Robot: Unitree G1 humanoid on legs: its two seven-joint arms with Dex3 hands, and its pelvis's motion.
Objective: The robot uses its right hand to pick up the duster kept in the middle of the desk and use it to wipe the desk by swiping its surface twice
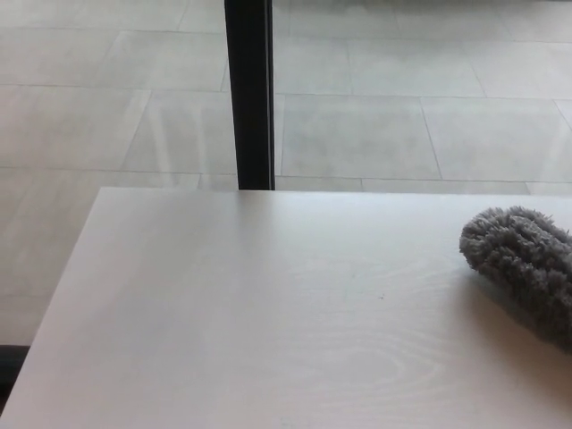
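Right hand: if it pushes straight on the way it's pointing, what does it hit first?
Cannot say: neither hand is in view. Only the grey duster shows, lying on the desk at the picture's right edge.

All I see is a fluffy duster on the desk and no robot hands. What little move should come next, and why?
The duster lies on the desk at the far right, cut off by the picture's edge, and neither hand shows. That fits a duster waiting to be picked up or one laid down after wiping. My guess at a safe move: turn the head right to see the whole duster.
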